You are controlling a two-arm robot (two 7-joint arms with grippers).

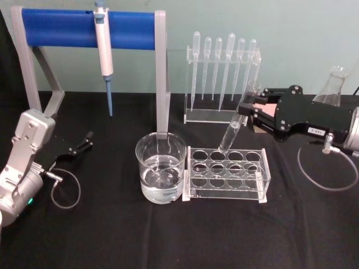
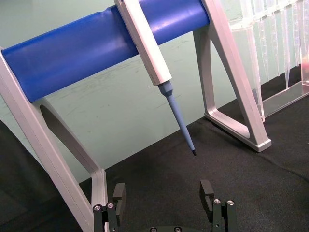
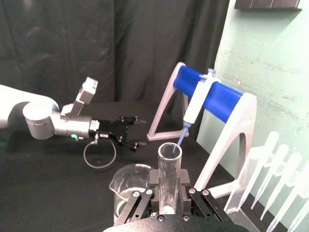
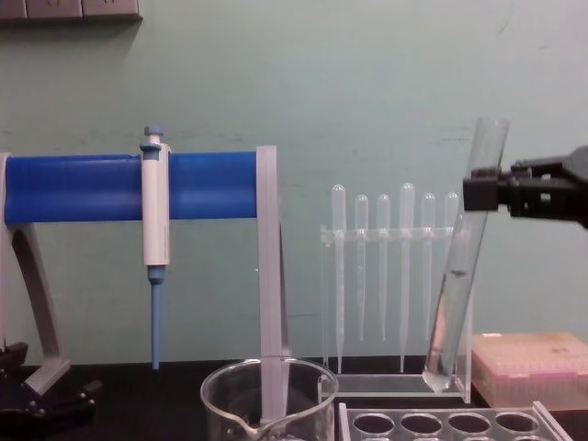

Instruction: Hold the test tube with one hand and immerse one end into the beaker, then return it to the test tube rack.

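The clear glass test tube (image 1: 235, 130) hangs tilted, its rim toward the back right and its round bottom just above the back row of the clear tube rack (image 1: 227, 178). My right gripper (image 1: 247, 106) is shut on its upper part, just below the rim. The chest view shows the test tube (image 4: 455, 294) held by the right gripper (image 4: 480, 193) clear of the rack. The right wrist view looks down on the test tube (image 3: 170, 164) between the right gripper (image 3: 169, 186) jaws. The beaker (image 1: 147, 168), partly filled with water, stands left of the rack. My left gripper (image 1: 78, 147) rests open at the far left.
A stand with a blue bar (image 1: 73, 28) holds a white-and-blue pipette (image 1: 104, 50) behind the beaker. A clear rack of plastic pipettes (image 1: 221, 73) stands at the back. A conical flask (image 1: 332, 87) and a pink box (image 4: 528, 367) sit at the back right.
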